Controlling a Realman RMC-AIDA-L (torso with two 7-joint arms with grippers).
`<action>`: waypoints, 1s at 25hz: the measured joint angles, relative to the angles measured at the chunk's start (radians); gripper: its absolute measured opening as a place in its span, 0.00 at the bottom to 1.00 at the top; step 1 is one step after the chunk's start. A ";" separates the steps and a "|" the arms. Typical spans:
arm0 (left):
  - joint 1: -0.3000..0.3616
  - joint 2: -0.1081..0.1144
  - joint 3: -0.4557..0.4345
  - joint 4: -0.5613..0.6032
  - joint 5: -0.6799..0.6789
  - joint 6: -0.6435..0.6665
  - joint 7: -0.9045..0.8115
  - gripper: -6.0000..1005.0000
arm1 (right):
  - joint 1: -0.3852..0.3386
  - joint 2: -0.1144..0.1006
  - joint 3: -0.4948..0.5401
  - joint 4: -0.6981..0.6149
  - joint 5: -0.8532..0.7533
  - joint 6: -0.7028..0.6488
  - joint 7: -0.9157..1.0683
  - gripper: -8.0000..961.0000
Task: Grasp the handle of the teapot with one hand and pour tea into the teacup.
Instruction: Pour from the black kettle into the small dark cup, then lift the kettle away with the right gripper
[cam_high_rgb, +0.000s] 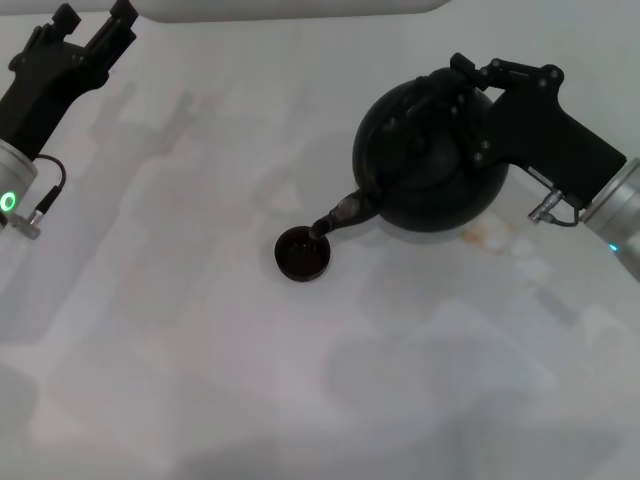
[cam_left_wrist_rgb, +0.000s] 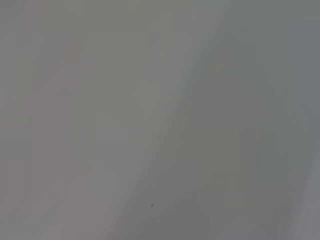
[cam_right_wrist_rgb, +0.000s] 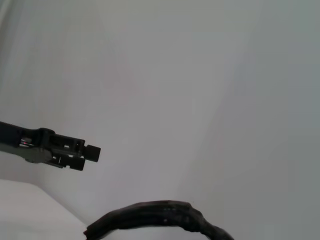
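- The teacup (cam_high_rgb: 303, 255), a low black cup with a dark inside, sits nearest the robot on the pale bench (cam_high_rgb: 200, 380); whether any liquid lies in it cannot be told from the head view.
- Just above the cup's far rim hangs the black tip of the spout (cam_high_rgb: 338, 215), pointing down toward the cup's edge and appearing to overlap it; no stream of tea can be made out.
- Behind the spout, the teapot (cam_high_rgb: 425, 175), round and matte black, is tipped toward the cup and held off to the robot's right of it; what is inside the pot is hidden.
- The right claw (cam_high_rgb: 478, 105) comes in from the right edge on a silver-grey wrist, its black fingers closed over the top of the pot where the handle (cam_right_wrist_rgb: 160, 217) arches; the right wrist view shows that textured black loop at close range.
- A faint brownish stain (cam_high_rgb: 485, 235) marks the bench just beside the pot, on the right arm's side.
- Farthest away, at the bench's far left corner, the left claw (cam_high_rgb: 95, 25) is well apart from pot and cup, holding nothing, its fingers fully open; a green light glows on its wrist.
- The left wrist view shows only bare grey surface.
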 joint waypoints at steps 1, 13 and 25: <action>0.000 0.000 0.000 0.000 0.000 0.000 0.000 0.88 | 0.002 0.001 0.001 -0.002 0.000 0.007 -0.004 0.16; 0.003 0.000 0.002 -0.006 0.004 0.000 0.000 0.88 | 0.008 0.004 -0.005 -0.025 -0.002 0.030 -0.122 0.15; 0.005 0.000 0.002 -0.014 0.003 0.000 -0.003 0.88 | 0.007 0.005 -0.019 -0.028 0.004 0.026 -0.250 0.14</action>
